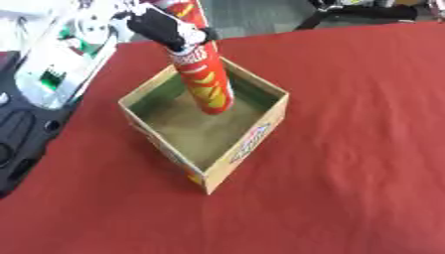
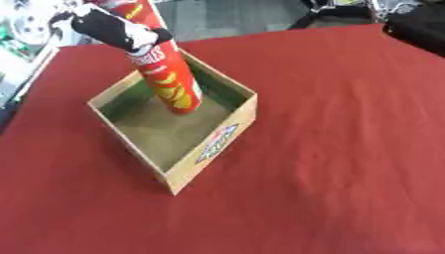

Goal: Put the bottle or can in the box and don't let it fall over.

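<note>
The open cardboard box (image 1: 205, 130) is being left standing on the red cloth (image 1: 347, 149). Inside it, toward the far wall, the tall red can (image 1: 207, 82) is being gripped near its top by the left hand (image 1: 165, 27), fingers curled round it. The can's base should be settled flat before the grip is released.

A wide table covered in a deep red cloth (image 1: 347, 163) fills nearly the whole scene, and the fabric shows soft wrinkles and creases under even, diffuse light with no hard shadows. Past the far edge runs a strip of grey floor (image 1: 252, 15), dull and plain. Up there on the right, dark legs of some black stand or furniture (image 1: 347, 17) spread across the floor. Over on the left, the robot's own white and green left arm reaches in over the table, with a black moulded part (image 1: 22, 144).
</note>
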You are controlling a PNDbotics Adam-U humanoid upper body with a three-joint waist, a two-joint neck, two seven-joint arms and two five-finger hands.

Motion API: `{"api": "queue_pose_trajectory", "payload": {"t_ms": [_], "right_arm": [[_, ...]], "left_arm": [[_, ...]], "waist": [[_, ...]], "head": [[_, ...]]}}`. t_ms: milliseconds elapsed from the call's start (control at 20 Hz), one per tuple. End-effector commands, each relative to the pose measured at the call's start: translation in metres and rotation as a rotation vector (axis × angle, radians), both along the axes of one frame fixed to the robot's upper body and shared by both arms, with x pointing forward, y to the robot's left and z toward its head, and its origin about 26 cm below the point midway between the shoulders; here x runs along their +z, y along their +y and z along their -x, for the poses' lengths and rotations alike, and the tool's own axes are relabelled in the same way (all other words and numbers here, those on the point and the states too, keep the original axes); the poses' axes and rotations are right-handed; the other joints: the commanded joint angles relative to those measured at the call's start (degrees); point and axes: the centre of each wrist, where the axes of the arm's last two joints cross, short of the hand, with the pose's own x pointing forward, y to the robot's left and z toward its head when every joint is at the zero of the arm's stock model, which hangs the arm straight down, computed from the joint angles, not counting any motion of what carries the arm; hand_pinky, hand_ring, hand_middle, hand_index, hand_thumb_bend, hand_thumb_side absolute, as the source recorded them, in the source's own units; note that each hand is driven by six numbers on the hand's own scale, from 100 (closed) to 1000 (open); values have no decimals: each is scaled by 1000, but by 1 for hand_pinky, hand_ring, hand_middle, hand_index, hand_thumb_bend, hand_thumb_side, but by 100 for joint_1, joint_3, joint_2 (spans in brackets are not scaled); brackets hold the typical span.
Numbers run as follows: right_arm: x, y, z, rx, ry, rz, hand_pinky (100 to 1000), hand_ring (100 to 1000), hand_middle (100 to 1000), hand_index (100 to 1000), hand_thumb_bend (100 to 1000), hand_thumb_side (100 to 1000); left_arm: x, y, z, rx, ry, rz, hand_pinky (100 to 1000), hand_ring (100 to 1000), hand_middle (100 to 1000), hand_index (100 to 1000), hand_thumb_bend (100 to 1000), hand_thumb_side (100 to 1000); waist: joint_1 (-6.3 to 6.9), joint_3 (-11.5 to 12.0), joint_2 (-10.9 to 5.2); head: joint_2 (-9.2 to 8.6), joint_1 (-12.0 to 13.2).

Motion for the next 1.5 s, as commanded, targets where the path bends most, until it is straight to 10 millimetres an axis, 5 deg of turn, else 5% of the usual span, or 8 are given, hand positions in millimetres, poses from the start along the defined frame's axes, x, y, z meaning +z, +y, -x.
{"api": "queue_pose_trajectory", "payload": {"t_ms": [50,200,650,900,1500], "right_arm": [[10,0,5,7,-32,10,687,847,809,827,253,327],[10,0,5,6,-30,9,687,847,809,827,253,328],[8,-1,5,1,-22,8,688,848,809,827,253,323],[4,-6,5,-22,-13,6,688,848,810,828,253,326],[2,-10,6,-44,-12,-4,690,849,811,828,253,323]], "left_arm": [[10,3,2,-13,-32,-45,843,853,748,741,955,100],[13,6,3,-9,-55,-71,885,863,759,796,1000,100],[28,22,11,12,-99,28,856,835,745,761,895,100],[41,53,30,53,-144,137,877,853,772,775,731,163],[50,125,82,159,-253,330,893,874,844,810,570,354]], "waist": [[-22,5,-90],[-25,13,-103],[-52,85,-194],[-83,230,-260],[-245,497,-301]], "head": [[-59,-46],[-41,-48],[48,-95],[169,-195],[162,-350]]}}
